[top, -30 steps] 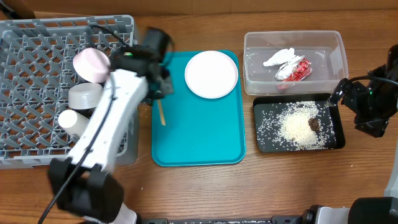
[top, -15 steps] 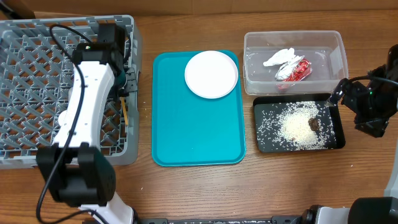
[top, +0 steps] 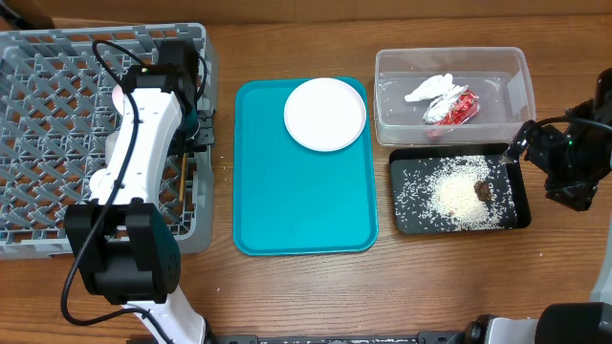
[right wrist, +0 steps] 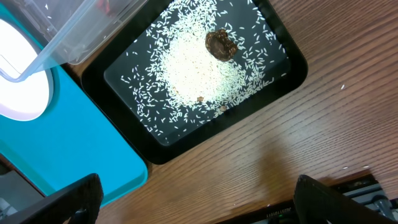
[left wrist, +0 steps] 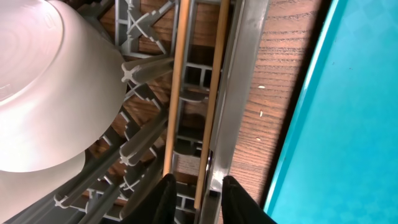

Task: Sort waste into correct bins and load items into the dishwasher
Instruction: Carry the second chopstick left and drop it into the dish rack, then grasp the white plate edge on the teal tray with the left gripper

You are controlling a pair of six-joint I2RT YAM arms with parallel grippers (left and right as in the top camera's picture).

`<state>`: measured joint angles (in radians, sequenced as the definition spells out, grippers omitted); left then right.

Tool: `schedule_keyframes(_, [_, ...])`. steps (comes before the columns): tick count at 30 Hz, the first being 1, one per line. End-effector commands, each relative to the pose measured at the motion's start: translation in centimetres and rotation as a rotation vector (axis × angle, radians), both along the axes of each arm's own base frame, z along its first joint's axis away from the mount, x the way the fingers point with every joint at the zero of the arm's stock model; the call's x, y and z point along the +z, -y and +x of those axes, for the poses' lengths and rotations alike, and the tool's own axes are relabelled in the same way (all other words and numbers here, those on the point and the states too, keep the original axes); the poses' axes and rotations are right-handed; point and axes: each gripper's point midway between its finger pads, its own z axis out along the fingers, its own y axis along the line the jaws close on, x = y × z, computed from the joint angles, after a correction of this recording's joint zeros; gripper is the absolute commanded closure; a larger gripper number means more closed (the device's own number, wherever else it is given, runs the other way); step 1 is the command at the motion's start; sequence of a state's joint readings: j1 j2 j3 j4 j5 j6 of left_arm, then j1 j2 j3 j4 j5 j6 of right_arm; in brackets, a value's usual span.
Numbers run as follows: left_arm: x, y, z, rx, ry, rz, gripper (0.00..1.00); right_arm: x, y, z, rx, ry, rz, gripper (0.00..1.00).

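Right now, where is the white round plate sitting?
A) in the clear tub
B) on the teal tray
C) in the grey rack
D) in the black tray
B: seen from overhead, the white plate lies flat on the teal tray, in its far right corner.

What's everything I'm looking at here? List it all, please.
dish rack: one, grey, table's left
bowls and cup: three, pink and white, in the rack
chopsticks: two, wooden, by the rack's right wall
serving tray: one, teal, centre
plate: one, white, on the teal tray
tub: one, clear, right
tissue: one, white, in tub
wrapper: one, red-and-silver, in tub
black tray: one, black, beside tub
rice: many, white, in black tray
food lump: one, brown, amid rice
left pincer: one, dark, open, at chopsticks
right pincer: one, dark, open, beside black tray
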<state>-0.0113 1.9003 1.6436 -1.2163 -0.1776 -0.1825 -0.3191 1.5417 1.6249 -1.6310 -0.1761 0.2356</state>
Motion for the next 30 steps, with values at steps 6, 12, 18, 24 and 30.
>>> schedule_keyframes(6, [3.1,4.2,1.1,-0.057,0.107,-0.131,0.73,1.0,0.1,0.0,-0.002,0.045,-0.018,0.0])
schedule_keyframes(12, [5.0,13.3,3.5,-0.357,0.252,-0.283,0.54,1.1,0.1,0.1,-0.002,0.047,-0.019,0.0])
schedule_keyframes(18, [4.5,22.6,4.6,-0.768,0.353,-0.247,0.42,1.1,0.1,0.1,-0.001,0.046,-0.019,0.0])
schedule_keyframes(24, [1.2,26.6,4.6,-0.976,0.332,-0.164,0.28,1.0,0.1,0.1,-0.001,0.045,-0.018,0.0])
schedule_keyframes(30, [-3.6,27.4,4.3,-1.041,0.234,-0.144,0.26,1.0,0.1,0.1,-0.001,0.046,-0.018,0.0])
